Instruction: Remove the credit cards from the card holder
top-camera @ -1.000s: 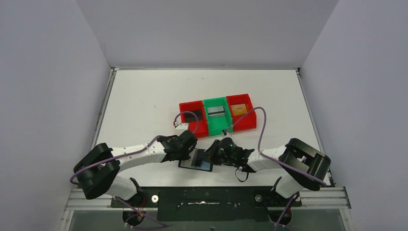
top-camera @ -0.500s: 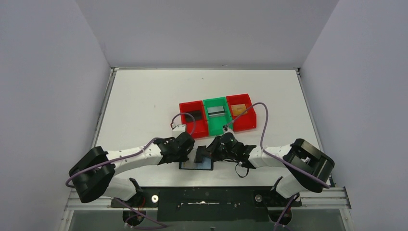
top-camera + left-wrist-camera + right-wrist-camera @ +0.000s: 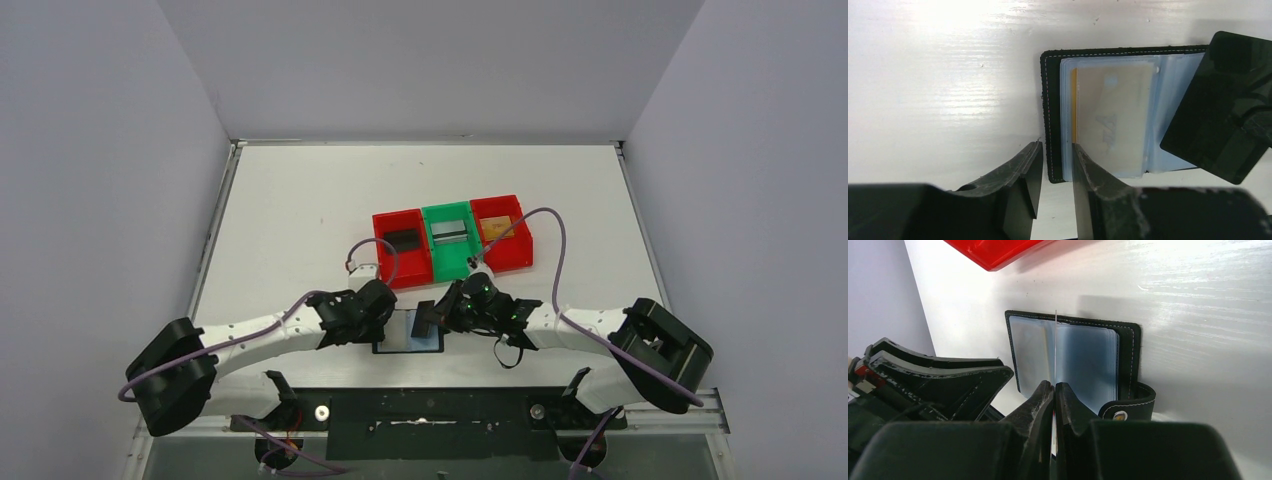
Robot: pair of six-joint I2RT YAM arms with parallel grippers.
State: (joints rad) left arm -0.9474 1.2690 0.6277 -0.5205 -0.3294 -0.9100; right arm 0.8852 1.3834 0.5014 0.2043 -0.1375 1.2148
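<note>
The card holder (image 3: 410,343) lies open on the table near the front edge, its bluish pockets (image 3: 1168,85) facing up. A pale tan card (image 3: 1113,115) with a yellow edge sits in one pocket. My right gripper (image 3: 1054,384) is shut on a black credit card (image 3: 1223,110) and holds it tilted above the holder's right half; in the right wrist view the black card (image 3: 1055,340) shows edge-on. My left gripper (image 3: 1055,145) stands slightly open with its fingers either side of the holder's left edge (image 3: 1050,100). The snap tab (image 3: 1120,415) curls up at the holder's side.
Three joined bins stand behind the holder: a red one (image 3: 385,262) with a black card (image 3: 403,240), a green one (image 3: 455,262) with a silver-grey card (image 3: 449,231), and a red one (image 3: 512,252) with a gold card (image 3: 494,228). Purple cables (image 3: 545,240) arch over both arms.
The right gripper has raised the black card off the holder. The holder has turned square to the table edge. The left gripper's jaws have parted a little.
</note>
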